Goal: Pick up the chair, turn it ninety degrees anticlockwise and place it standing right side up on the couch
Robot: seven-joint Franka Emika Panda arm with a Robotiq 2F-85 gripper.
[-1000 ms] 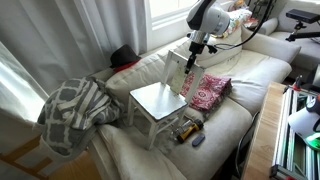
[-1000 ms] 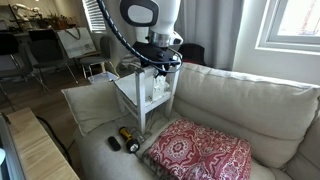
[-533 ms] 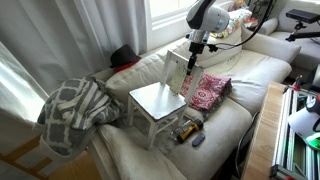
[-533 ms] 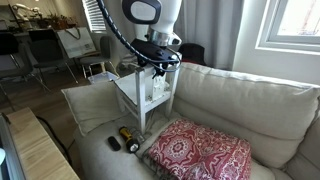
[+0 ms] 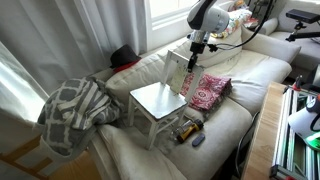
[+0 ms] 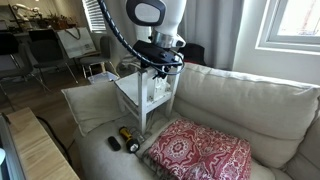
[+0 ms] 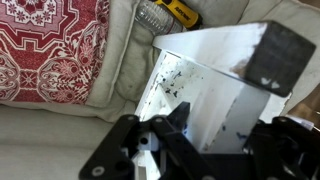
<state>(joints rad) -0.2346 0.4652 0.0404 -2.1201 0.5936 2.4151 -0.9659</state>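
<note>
The small white-grey chair (image 5: 158, 102) stands upright on the cream couch (image 5: 240, 75), on its seat. It also shows in the other exterior view (image 6: 135, 92) and fills the wrist view (image 7: 215, 85). My gripper (image 5: 192, 58) (image 6: 160, 68) is at the top of the chair's back. In the wrist view its black fingers (image 7: 205, 140) sit on either side of the white back and press against it. The chair's legs rest on the couch (image 6: 230, 100).
A red patterned cushion (image 5: 209, 91) (image 6: 200, 152) (image 7: 50, 45) lies beside the chair. A yellow-black tool (image 5: 186, 128) (image 6: 126, 135) (image 7: 172, 12) and a small dark object (image 6: 114, 144) lie by the chair's legs. A plaid blanket (image 5: 75, 112) is heaped on the armrest.
My gripper has closed on the chair's back. The arm's upper part has shifted very slightly; the chair and the gripper stay where they were.
</note>
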